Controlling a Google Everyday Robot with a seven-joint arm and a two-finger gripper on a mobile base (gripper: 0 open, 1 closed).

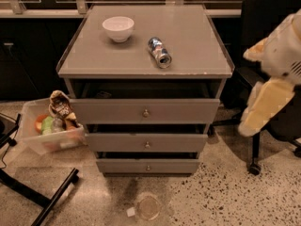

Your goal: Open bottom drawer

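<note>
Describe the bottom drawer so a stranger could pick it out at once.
Find the grey cabinet with a white bowl and a can on top; the gripper hangs beside it, not touching. Three drawer fronts stack under the top. The bottom drawer is the lowest, nearest the floor, and looks the slimmest and narrowest.
</note>
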